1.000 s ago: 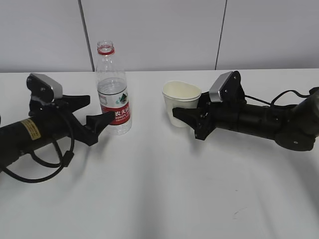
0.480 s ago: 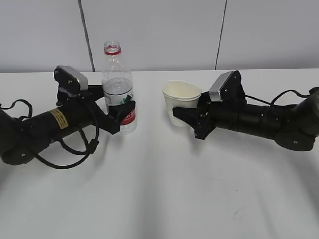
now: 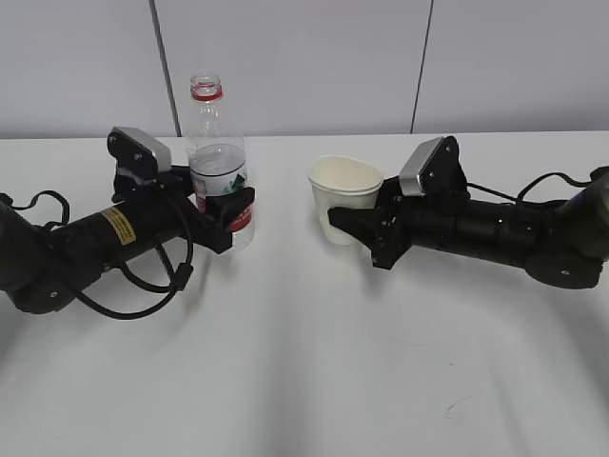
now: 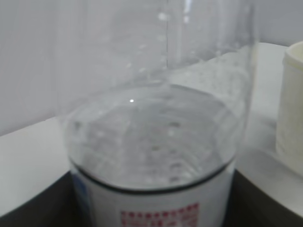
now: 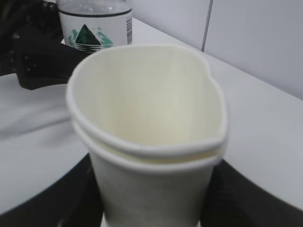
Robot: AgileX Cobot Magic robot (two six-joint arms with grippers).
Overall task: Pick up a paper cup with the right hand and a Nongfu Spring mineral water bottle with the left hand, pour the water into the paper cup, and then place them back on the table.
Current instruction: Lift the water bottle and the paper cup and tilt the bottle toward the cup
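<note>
The Nongfu Spring mineral water bottle (image 3: 217, 157) stands uncapped at the back left of the table (image 3: 304, 362), with clear water (image 4: 151, 137) up to about the top of its label. My left gripper (image 3: 225, 213) is closing on its red-and-white label, and black fingers (image 4: 28, 208) stand either side of the bottle (image 4: 151, 94). The paper cup (image 3: 344, 198) stands to the right with my right gripper (image 3: 348, 227) shut on its lower wall. Seen from the right wrist, the cup (image 5: 147, 109) has its rim squeezed out of round and looks like two nested cups.
A grey panelled wall (image 3: 304, 57) runs close behind the table's back edge. Bottle and cup stand roughly a cup's width apart. The cup's edge (image 4: 293, 104) shows at the right of the left wrist view. A small dark scuff (image 3: 455, 409) marks the table's front right.
My left arm has moved right, bringing its jaws around the bottle, and they are narrowing towards the label. The bottle has shifted slightly left. The right gripper and cup have hardly moved.
</note>
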